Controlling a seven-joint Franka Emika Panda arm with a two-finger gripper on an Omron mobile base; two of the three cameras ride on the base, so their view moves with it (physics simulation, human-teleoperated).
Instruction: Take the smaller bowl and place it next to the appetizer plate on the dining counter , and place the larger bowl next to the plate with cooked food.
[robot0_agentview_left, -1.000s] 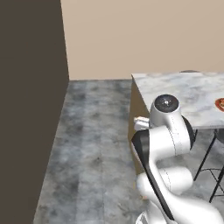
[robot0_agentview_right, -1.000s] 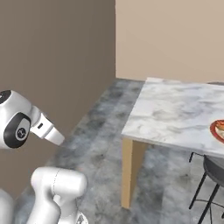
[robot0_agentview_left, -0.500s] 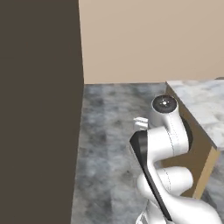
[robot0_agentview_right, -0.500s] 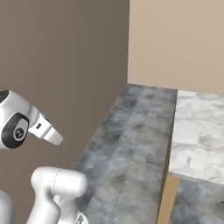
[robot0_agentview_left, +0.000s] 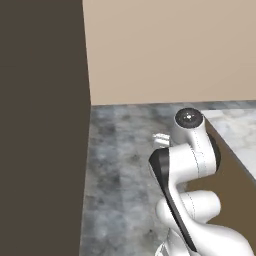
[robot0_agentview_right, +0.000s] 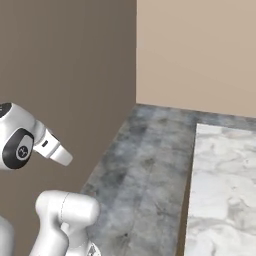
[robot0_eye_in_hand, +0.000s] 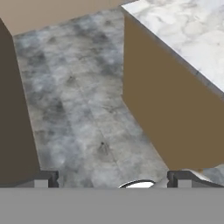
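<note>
The base has swung left, the dining counter (robot0_agentview_right: 225, 190) sliding rightward.

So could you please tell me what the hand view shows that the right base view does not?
Hand view alone: the hand's two dark fingertips, wide apart with nothing between them, and the counter's brown side panel. Right base view alone: the white arm. Both: the white-grey marble dining counter, mottled grey floor, dark brown wall and beige wall.

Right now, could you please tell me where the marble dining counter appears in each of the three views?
Left base view: the dining counter is at the right edge, behind the arm.
Right base view: lower right corner.
Hand view: upper right, above its brown side panel.
Shared landmark: the grey mottled floor beside the counter.
</note>
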